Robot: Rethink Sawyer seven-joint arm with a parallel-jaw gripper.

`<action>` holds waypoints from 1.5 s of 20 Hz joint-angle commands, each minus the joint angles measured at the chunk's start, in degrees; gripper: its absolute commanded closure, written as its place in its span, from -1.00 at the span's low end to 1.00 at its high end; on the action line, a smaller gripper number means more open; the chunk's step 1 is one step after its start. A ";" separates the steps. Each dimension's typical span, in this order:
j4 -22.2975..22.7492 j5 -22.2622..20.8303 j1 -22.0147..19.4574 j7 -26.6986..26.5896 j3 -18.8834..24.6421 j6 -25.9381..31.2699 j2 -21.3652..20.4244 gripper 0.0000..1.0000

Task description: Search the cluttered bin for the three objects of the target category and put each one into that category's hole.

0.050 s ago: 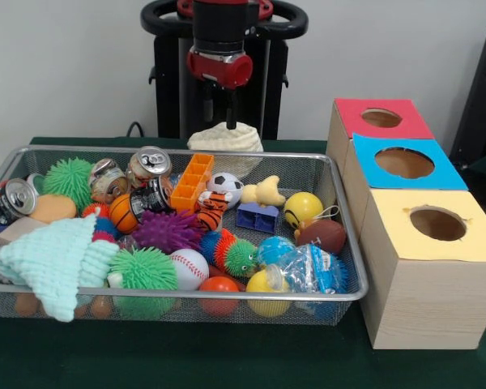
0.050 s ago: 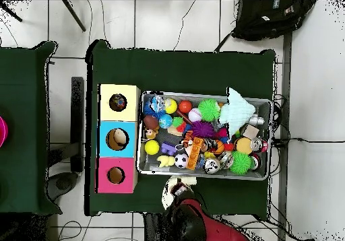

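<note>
Behind bin [image 1: 340,243], gripper [image 1: 219,113] open over cloth [image 1: 224,138].

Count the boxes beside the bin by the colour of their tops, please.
Red box: 1
Blue box: 1
Yellow box: 1
Total: 3

arm [image 1: 219,36]: red and black | red wrist collar | dark end effector [image 1: 218,107]

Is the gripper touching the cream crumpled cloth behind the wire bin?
Not touching. In the front view the gripper tips only overlap the top of the cream cloth, hovering above it.
</note>
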 commanded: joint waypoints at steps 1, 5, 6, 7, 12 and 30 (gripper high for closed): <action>-9.10 5.68 0.73 11.38 6.78 1.10 1.31 -1.00; -9.62 7.62 2.02 12.20 6.80 -0.44 2.62 -1.00; -9.82 8.13 2.25 12.29 6.73 -0.66 2.92 -1.00; -10.22 9.09 2.84 12.64 6.35 -0.95 3.22 -1.00; -13.79 13.55 6.43 11.13 3.95 0.57 5.05 -1.00; -28.17 27.90 19.76 7.78 -1.72 9.01 11.47 -1.00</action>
